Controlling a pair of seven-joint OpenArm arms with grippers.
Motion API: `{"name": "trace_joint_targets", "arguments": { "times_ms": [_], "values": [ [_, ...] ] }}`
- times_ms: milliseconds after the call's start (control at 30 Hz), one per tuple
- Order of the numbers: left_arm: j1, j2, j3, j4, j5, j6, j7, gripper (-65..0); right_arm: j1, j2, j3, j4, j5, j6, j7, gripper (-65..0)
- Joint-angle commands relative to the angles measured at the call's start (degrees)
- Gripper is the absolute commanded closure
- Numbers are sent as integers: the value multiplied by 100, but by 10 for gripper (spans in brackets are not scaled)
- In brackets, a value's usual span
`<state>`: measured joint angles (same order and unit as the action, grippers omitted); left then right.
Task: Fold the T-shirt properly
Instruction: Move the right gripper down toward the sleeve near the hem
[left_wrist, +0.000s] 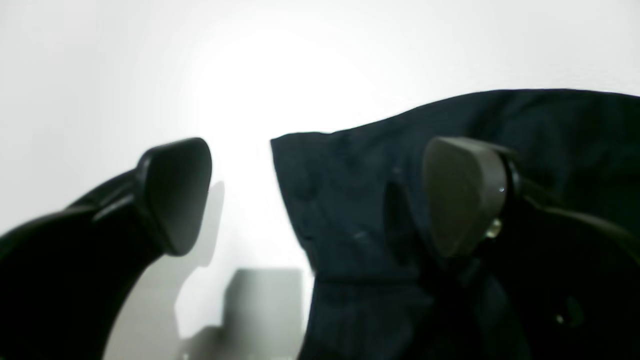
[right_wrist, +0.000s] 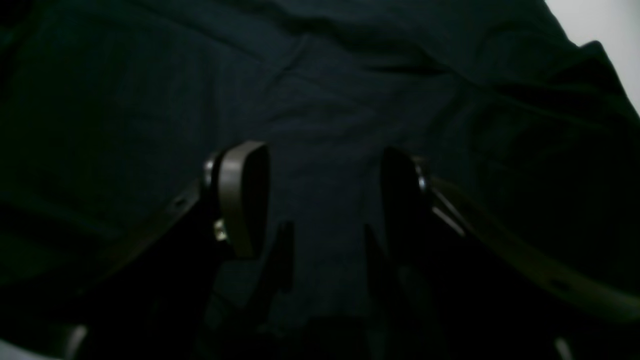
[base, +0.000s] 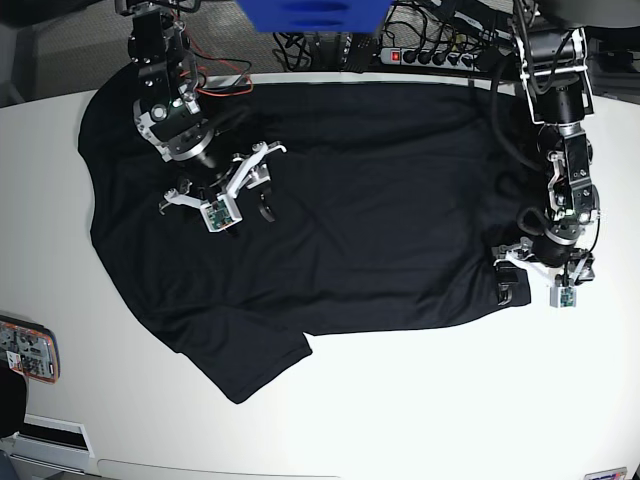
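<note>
A large black T-shirt (base: 330, 200) lies spread flat across a white table (base: 420, 400), one sleeve pointing toward the near edge. At the shirt's edge on the overhead view's right, the left gripper (left_wrist: 320, 195) stands wide open, empty: one finger over bare table, the other over cloth, whose corner lies between them. Farther back, the right gripper (right_wrist: 322, 200) hovers over the shirt's body, jaws parted, grasping nothing; its own view is too dark to show contact. A blue object (base: 310, 14) is cut off at the top.
</note>
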<state>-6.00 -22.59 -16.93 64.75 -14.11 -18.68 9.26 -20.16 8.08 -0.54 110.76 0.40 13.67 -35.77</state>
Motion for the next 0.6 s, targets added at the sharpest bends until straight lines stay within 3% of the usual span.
{"name": "trace_joint_targets", "arguments": {
  "times_ms": [0, 200, 400, 567],
  "values": [
    [-99, -128, -17, 88, -35, -18, -130, -646, 43, 14, -4, 120, 52, 0, 153, -334],
    [-125, -365, 273, 88, -79, -18, 512, -647, 51, 14, -4, 120, 52, 0, 153, -334],
    [-117, -374, 484, 70, -70, -18, 626, -647, 16, 14, -4, 120, 52, 0, 153, -334],
    [-134, -374, 475, 70, -88, -18, 1057, -646, 16, 14, 23, 120, 52, 0, 153, -334]
  ]
}}
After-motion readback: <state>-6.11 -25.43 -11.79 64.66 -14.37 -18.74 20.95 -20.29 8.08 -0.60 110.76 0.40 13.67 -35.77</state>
